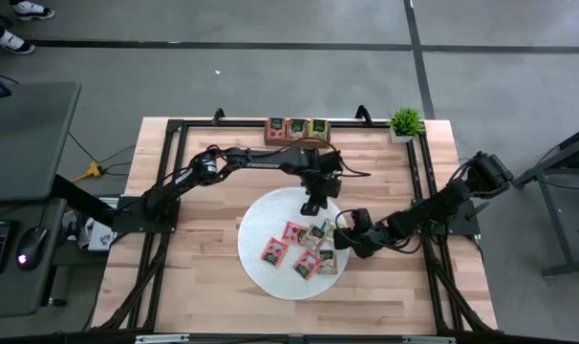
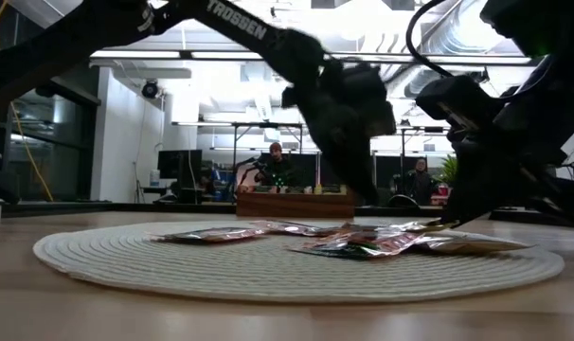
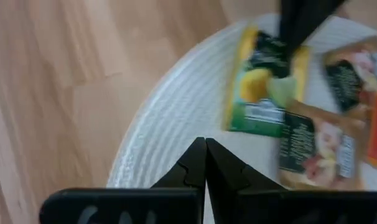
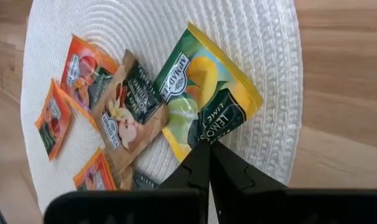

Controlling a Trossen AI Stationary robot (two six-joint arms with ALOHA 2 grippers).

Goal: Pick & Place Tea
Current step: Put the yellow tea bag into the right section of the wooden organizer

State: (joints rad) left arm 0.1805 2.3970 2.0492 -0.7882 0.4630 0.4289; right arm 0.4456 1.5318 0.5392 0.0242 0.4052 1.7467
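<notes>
1. High view: the left gripper (image 1: 312,204) hangs over the far edge of the round white mat (image 1: 261,222). The right gripper (image 1: 341,232) reaches the mat's right side, where the tea packets (image 1: 299,248) lie scattered. More packets sit in the wooden tray (image 1: 296,129) at the table's far edge.
2. Low view: packets (image 2: 363,242) lie flat on the mat (image 2: 126,256).
3. Left wrist view: the left gripper's fingers (image 3: 195,171) are pressed together, empty, above the mat's rim.
4. Right wrist view: the right gripper (image 4: 208,163) pinches the edge of the yellow-green packet (image 4: 201,99).
</notes>
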